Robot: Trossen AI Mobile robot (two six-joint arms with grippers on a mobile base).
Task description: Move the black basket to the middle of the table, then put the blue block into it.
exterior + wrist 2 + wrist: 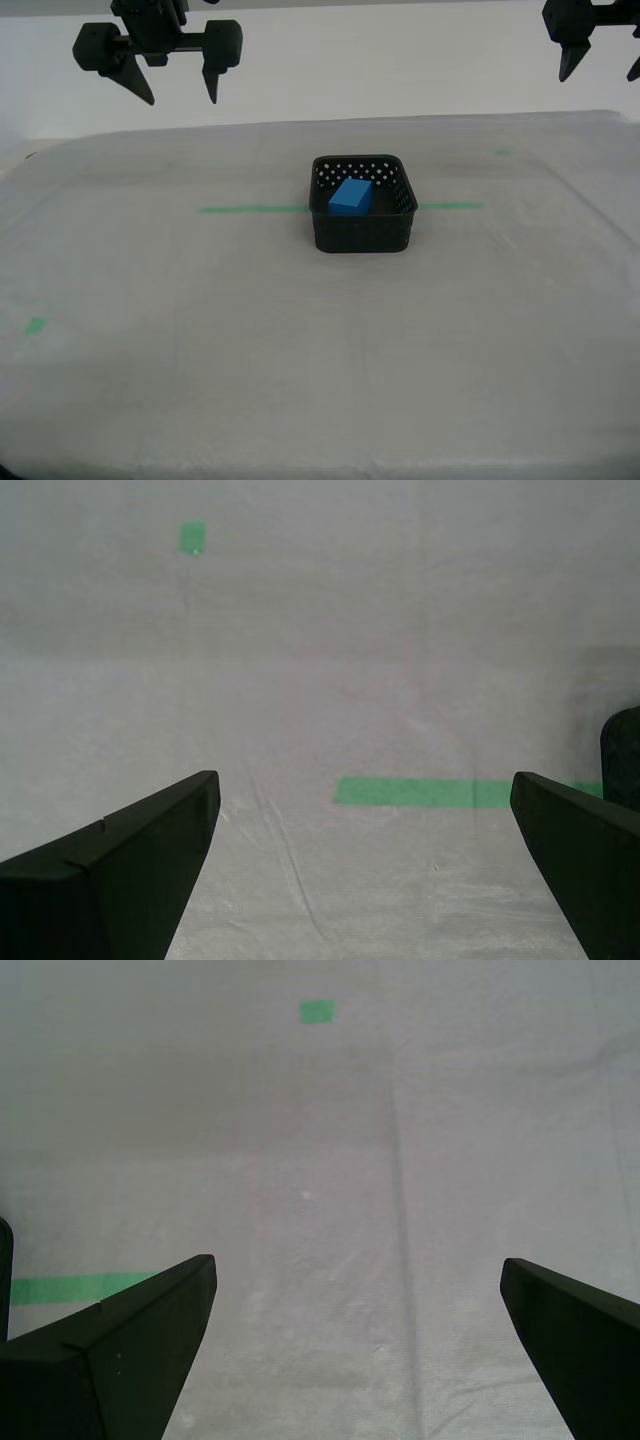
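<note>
place: robot test lab | signs: table (pixel 200 380) draped in pale cloth, green tape line (pixel 250 209) and small tape bits (pixel 36 325) marking spots, plain white wall (pixel 380 60) behind, no household clutter

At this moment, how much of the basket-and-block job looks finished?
Both steps look done: the black basket sits mid-table across the green tape line, and the blue block lies inside it. Nothing is in hand: my first gripper and my second gripper are open over bare cloth. Nothing visible remains.
</note>
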